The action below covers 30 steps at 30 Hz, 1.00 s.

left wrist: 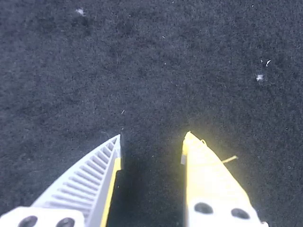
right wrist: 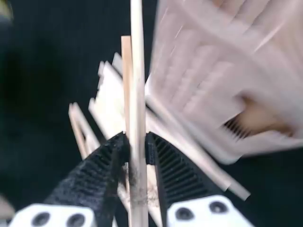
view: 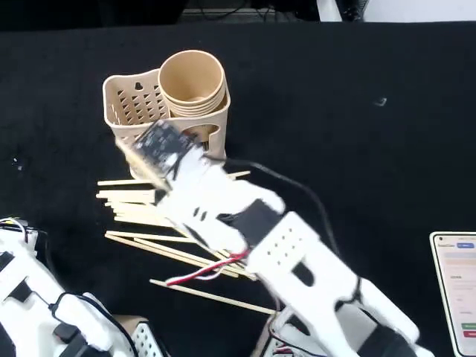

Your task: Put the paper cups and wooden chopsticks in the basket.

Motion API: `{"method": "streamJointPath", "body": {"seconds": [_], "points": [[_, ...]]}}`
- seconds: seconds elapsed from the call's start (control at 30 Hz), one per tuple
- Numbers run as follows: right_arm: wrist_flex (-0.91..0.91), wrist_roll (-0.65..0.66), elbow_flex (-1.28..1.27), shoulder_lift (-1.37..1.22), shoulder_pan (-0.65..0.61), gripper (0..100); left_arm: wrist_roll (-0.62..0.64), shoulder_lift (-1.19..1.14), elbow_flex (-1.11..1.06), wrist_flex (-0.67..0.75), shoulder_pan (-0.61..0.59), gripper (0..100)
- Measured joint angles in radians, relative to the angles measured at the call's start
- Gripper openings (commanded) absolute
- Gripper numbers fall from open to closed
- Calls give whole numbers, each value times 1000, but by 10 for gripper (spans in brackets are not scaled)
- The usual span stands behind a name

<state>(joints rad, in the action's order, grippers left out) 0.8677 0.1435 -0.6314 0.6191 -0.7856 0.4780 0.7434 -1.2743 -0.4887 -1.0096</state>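
High view, basket (view: 125, 111): upright on the black table (view: 372, 149), with a stack of paper cups (view: 192, 78) nested inside its right end.
High view, wooden chopsticks (view: 137, 212): loose pile lying flat just in front of the basket.
High view, right arm (view: 297, 256): stretched diagonally over the pile, wrist close to the basket.
Left wrist view, left gripper (left wrist: 151, 137): released, jaws well apart, holding nothing, over bare black cloth.
Right wrist view, right gripper (right wrist: 136, 141): clenched on two chopsticks (right wrist: 137, 71), pinched between both fingertips and running on past them; pile and basket just beyond.

Tall basket (view: 128, 110) wall beside chopstick pile (view: 137, 214)
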Motion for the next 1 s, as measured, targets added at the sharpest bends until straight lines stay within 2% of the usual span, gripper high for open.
{"method": "streamJointPath", "body": {"seconds": [0.33, 0.4, 0.63, 0.83, 1.0], "points": [[-48, -6, 376, 81, 0, 10, -2, 0, 0, 0, 101, 213], [-110, -6, 431, 55, -3, 10, -3, 0, -5, 0, 135, 213], [-468, -6, 471, -98, -2, 10, -135, 0, -14, 0, 288, 213], [-747, -6, 494, -236, 40, 10, -149, 0, -20, 0, 313, 213], [-809, -6, 549, -397, 98, 10, -147, 0, -21, 0, 313, 213]]}}
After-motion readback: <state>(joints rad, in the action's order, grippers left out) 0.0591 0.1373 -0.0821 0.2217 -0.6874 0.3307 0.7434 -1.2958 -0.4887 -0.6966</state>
